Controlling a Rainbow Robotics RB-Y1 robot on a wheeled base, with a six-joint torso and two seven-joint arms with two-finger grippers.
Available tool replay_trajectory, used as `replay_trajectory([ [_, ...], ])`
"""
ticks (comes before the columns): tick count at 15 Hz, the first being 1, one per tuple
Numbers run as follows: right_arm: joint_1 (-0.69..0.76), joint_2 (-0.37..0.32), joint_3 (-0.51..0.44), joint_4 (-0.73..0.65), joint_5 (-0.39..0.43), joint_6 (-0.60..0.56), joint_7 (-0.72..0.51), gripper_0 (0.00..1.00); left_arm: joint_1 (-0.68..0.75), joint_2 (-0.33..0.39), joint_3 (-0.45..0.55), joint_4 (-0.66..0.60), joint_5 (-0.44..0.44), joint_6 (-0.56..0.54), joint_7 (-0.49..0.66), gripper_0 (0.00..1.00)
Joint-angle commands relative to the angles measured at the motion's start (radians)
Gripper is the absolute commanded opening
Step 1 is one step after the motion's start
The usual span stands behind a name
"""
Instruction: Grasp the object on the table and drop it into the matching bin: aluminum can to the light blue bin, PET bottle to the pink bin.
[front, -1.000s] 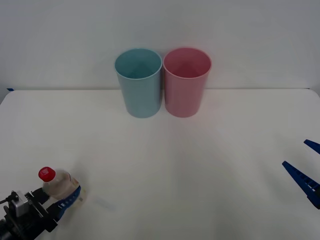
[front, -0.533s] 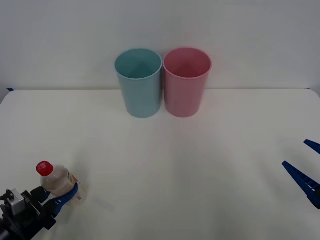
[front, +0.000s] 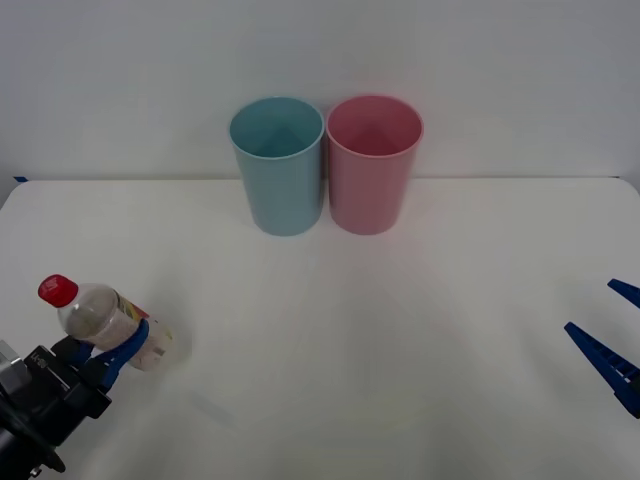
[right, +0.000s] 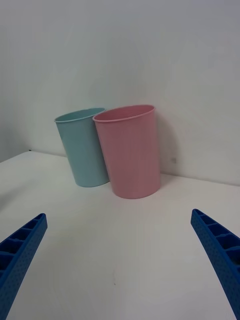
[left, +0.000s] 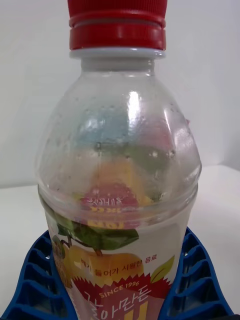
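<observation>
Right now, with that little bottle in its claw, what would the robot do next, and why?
Probably carry it forward and to its right toward the pink bin. The left gripper is shut on the PET bottle, tilted and lifted near the table's left front corner, far from both bins. The right gripper waits open at the right edge.

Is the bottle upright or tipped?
Tipped: in the front view the bottle leans, its red cap up-left, clamped in the left gripper.
</observation>
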Motion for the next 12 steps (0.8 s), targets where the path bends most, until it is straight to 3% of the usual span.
replay_trajectory([
  [1,0.0,0.0,0.0,0.0,0.0,0.0,0.0,1.0,0.03,0.0,0.006,-0.121,0.028,0.072,0.071,0.0],
  [8,0.0,0.0,0.0,0.0,0.0,0.0,0.0,1.0,0.015,0.0,0.001,-0.25,0.077,0.147,0.158,0.0],
  [12,0.0,0.0,0.0,0.0,0.0,0.0,0.0,1.0,-0.05,0.0,-0.011,-0.338,-0.003,0.166,0.309,0.0],
])
